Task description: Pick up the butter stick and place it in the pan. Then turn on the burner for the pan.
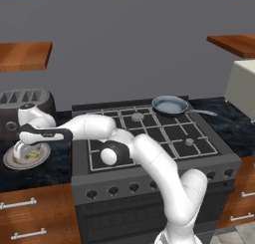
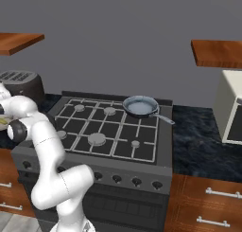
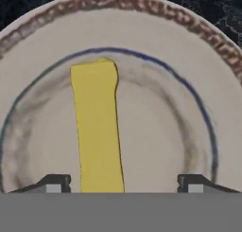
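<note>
The claw (image 3: 120, 182) is hanging straight over the plate (image 3: 156, 41) on the desk left of the stove (image 1: 149, 133), its jaws standing wide, one tip either side of the butter (image 3: 97, 131), gripping nothing yet. The butter is lying flat in the plate's middle, closer to one tip than the other. To grasp well, I judge the claw should be centring across the bar's narrow width, sinking until the tips are flanking its sides, then squeezing gently, since butter is likely soft and slick. The bar is pale yellow, thin and matte. The plate is cream and glazed, with a brown speckled rim and a blue ring. The pan (image 1: 170, 106) is sitting on a rear burner, blue-grey inside, well apart.
</note>
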Controlling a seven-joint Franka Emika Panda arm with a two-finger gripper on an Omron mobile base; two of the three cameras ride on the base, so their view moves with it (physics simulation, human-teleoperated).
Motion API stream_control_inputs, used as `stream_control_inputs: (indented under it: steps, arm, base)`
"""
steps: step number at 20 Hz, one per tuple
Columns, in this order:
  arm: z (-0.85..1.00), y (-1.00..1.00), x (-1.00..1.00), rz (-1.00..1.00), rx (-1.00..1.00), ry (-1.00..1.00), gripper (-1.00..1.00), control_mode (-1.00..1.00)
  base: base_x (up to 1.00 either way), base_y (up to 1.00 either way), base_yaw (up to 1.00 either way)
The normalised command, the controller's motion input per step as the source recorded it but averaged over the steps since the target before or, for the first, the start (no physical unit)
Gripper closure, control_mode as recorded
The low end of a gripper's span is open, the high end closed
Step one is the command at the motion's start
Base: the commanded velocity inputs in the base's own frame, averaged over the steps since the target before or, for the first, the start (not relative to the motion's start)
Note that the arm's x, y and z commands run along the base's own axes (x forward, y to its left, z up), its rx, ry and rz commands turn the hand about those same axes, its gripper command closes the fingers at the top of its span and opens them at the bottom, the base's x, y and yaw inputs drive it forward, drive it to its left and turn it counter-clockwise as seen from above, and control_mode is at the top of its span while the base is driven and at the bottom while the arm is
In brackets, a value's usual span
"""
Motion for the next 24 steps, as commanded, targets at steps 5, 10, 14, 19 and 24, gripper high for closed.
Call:
stream_control_inputs:
  steps: [5, 10, 14, 19, 24]
  arm:
    - [-0.21, 0.00, 0.00, 0.00, 0.00, 0.00, 1.00, -1.00]
    - [-0.44, 0.00, 0.00, 0.00, 0.00, 0.00, 1.00, -1.00]
    - [-0.38, 0.00, 0.00, 0.00, 0.00, 0.00, 1.00, -1.00]
    - [-0.02, 0.01, 0.00, 0.00, 0.00, 0.02, 1.00, -1.00]
    - [0.22, -0.16, -0.21, 0.00, 0.00, 0.00, 1.00, -1.00]
  base:
    - [0.00, 0.00, 0.00]
    - [0.00, 0.00, 0.00]
    - [0.00, 0.00, 0.00]
    - [0.00, 0.00, 0.00]
    - [0.00, 0.00, 0.00]
